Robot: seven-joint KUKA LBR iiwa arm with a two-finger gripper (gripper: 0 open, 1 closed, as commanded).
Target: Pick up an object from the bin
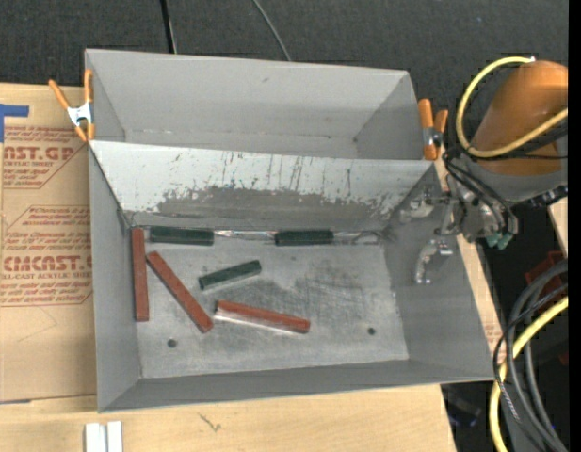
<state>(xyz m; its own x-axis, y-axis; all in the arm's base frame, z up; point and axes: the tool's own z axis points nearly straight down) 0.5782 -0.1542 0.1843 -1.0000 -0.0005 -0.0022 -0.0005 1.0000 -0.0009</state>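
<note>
My gripper (429, 258) hangs over the bin's right sloping wall, apart from every loose thing. The nearest thing to it is a dark green bar (304, 238) lying along the foot of the back wall. A short dark green bar (231, 274) lies tilted near the middle of the floor. In front of that one lies a red-brown bar (263, 316) with a pale strip along its left end.
A second dark green bar (181, 236) lies at the back left. Two red-brown bars rest at the left, one upright along the wall (139, 275) and one slanted (179, 292). The arm with its orange cover and yellow cables stands beyond the right rim.
</note>
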